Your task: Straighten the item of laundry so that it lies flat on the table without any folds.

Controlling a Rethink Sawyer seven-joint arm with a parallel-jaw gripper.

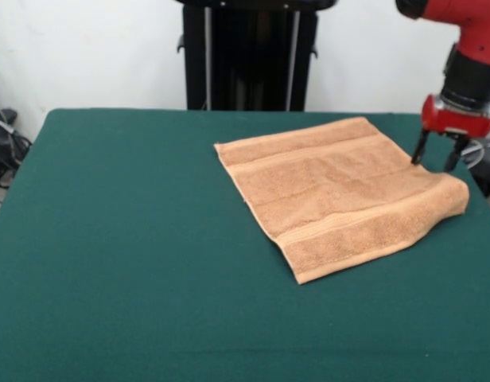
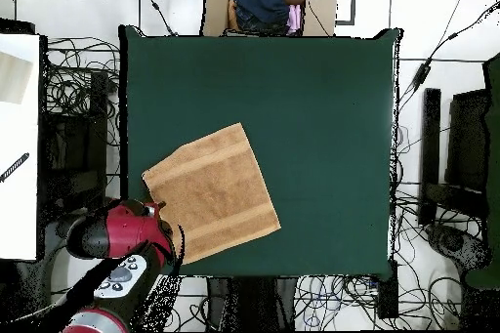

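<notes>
The light orange-tan towel [image 1: 336, 191] lies spread on the dark green table [image 1: 126, 239], right of centre in the front view. Its band stripes run near two edges. Its right-hand edge [image 1: 456, 195] is rolled or folded under into a thick rounded lip. My gripper [image 1: 436, 159] hangs just above that right edge, with its two black fingers apart and nothing between them. In the overhead view the towel [image 2: 210, 192] lies near the table's [image 2: 312, 134] lower left corner. The red arm [image 2: 122, 233] covers the gripper and the towel's left corner there.
The black pedestal [image 1: 249, 56] stands behind the table's far edge. A cardboard box with clothes [image 2: 262, 5] sits beyond the table's top edge in the overhead view. Cables lie on the floor around [image 2: 430, 241], and a white surface [image 2: 20, 144] stands at the left.
</notes>
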